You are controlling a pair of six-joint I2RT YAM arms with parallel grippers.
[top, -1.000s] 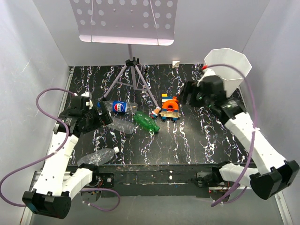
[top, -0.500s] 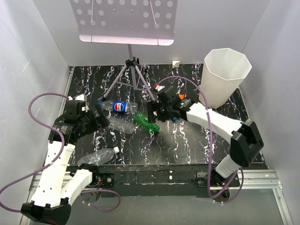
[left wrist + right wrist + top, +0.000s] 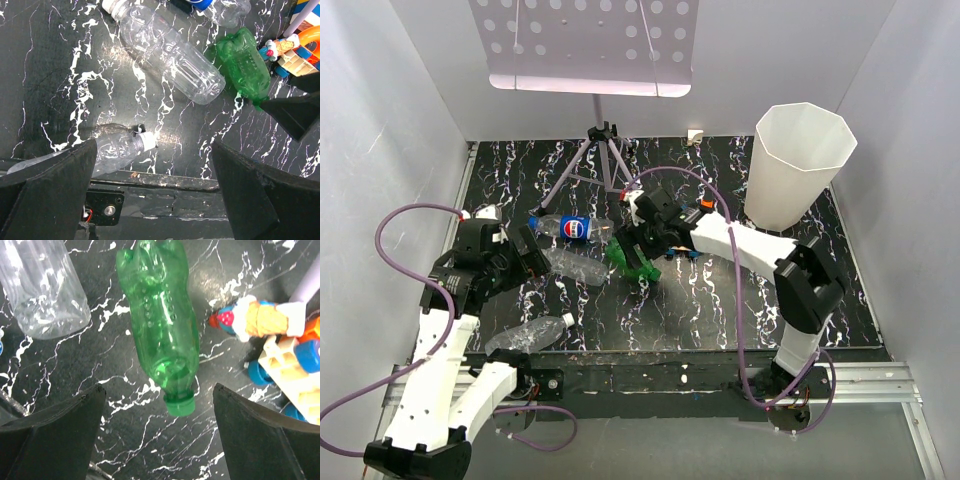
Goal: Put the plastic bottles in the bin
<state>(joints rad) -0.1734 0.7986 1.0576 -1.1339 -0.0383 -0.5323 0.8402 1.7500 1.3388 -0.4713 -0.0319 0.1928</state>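
Note:
The white bin (image 3: 800, 165) stands at the back right. A green bottle (image 3: 636, 262) lies on the black table, also in the right wrist view (image 3: 160, 315), cap toward the camera. My right gripper (image 3: 638, 243) (image 3: 159, 390) hovers open above its neck, one finger on each side. A Pepsi bottle (image 3: 575, 228) and a clear bottle (image 3: 578, 265) (image 3: 170, 52) lie left of it. A second clear bottle (image 3: 525, 335) (image 3: 115, 150) lies near the front edge. My left gripper (image 3: 528, 255) (image 3: 154, 160) is open and empty above the clear bottles. No orange bottle shows.
Toy blocks with an ice-cream figure (image 3: 682, 235) (image 3: 280, 345) sit just right of the green bottle. A tripod (image 3: 605, 160) holding a perforated panel stands at the back centre. White walls close in both sides. The table's front rail (image 3: 165, 182) is below the left gripper.
My right arm swung from the bin's rim leftward and down to over the green bottle. My left gripper shifted slightly toward the clear bottles.

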